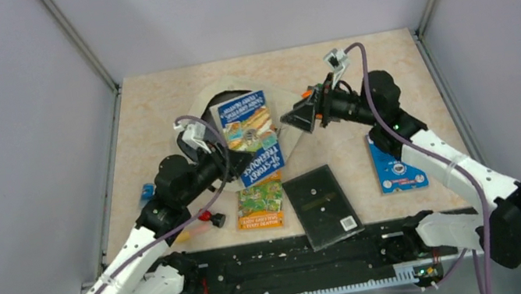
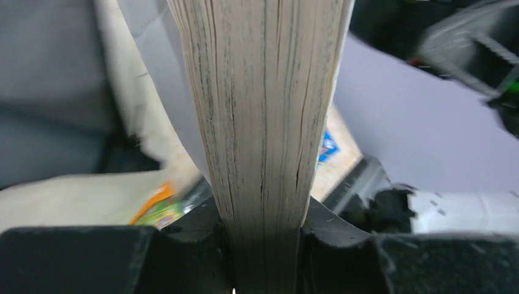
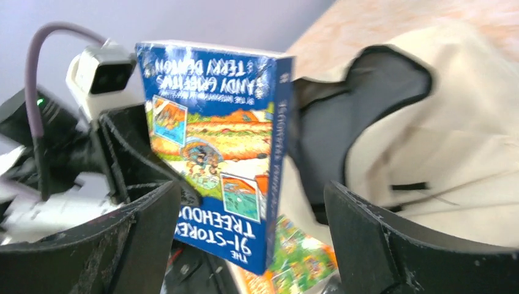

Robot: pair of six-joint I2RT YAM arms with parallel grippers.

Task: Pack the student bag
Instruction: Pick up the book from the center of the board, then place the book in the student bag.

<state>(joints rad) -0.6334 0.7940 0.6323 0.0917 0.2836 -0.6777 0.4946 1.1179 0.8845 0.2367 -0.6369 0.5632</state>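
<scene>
On table (image 1: 155, 100), mid-rear: bag (image 1: 211, 93), cream fabric with black trim, lying flat. From above it is largely hidden by the book. The right wrist view shows its dark mouth gaping beside the book.

Over bag: book (image 1: 247, 129), blue cover, "The 91-Storey Treehouse". It is held off the table, tilted, title end lowest, cover turned up and towards the right gripper. Whether it touches the bag cannot be told.

Left gripper (image 1: 233, 154): pinching the book by its page edge. Its own camera shows the pages wedged tight between both fingers.

Right gripper (image 3: 251, 245): fingers spread wide, holding nothing, just right of the book and facing its cover.

Near side of table, in front of bag:
- second book (image 1: 261, 204), orange and green cover, flat;
- just right of it, black slab (image 1: 322, 207) with a white label, flat;
- further right, blue card (image 1: 396, 166), partly under the right arm.

Beside left arm: small red-and-black item (image 1: 213, 219), too small to identify.
</scene>
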